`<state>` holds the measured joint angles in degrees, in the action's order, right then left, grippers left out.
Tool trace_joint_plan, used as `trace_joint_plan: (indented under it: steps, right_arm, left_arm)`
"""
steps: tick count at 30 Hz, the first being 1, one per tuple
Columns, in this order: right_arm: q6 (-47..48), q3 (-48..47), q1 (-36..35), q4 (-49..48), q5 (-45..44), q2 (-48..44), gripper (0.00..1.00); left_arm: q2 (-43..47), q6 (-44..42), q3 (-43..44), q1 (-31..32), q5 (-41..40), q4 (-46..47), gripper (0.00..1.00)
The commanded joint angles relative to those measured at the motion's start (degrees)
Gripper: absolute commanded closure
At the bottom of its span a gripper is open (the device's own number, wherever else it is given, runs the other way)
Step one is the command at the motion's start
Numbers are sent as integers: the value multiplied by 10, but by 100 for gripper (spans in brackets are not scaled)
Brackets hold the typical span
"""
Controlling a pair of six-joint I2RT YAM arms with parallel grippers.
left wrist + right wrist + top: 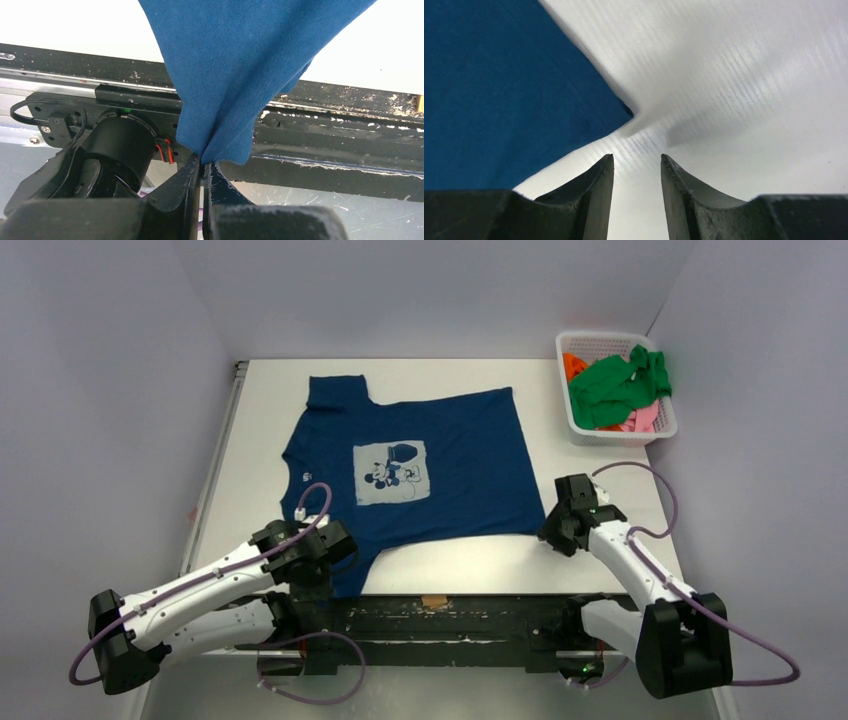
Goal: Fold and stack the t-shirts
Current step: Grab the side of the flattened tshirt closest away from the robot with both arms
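Note:
A navy blue t-shirt [420, 465] with a pale chest print lies spread on the white table, collar to the left. My left gripper [318, 562] is shut on the shirt's near left corner; in the left wrist view the blue cloth [235, 75] is pinched between the closed fingertips [204, 164] and hangs over the table's front edge. My right gripper [552, 530] is open and empty, just off the shirt's near right corner [621, 112], which lies flat ahead of the fingers [636, 159]. Green, orange and pink shirts [620, 385] lie in the basket.
A white lattice basket [613, 432] stands at the table's far right corner. The black rail [450, 615] runs along the table's near edge between the arm bases. White walls close in on the left, back and right.

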<state>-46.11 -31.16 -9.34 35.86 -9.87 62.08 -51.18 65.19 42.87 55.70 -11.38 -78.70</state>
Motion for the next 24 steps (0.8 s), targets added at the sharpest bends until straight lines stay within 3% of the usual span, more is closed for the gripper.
trace_joint_plan:
  steps: [1, 15, 18, 22, 24]
  right_arm:
    - [-7, -13, 0, 7, 36, -37, 62]
    - [-5, -25, -1, -136, 28, 111, 62]
    - [-4, -14, -1, -138, 12, 115, 72]
    - [-4, -2, -1, -128, -1, 105, 99]
    - [2, -3, -1, -102, 7, 90, 100]
  left_arm:
    - [4, -2, 3, 3, 13, 4, 100]
    - [5, 8, -14, 3, 16, 27, 100]
    - [8, 12, -19, 3, 18, 25, 100]
    - [19, 18, -23, 2, 22, 18, 100]
    - [28, 18, -23, 3, 27, 14, 100]
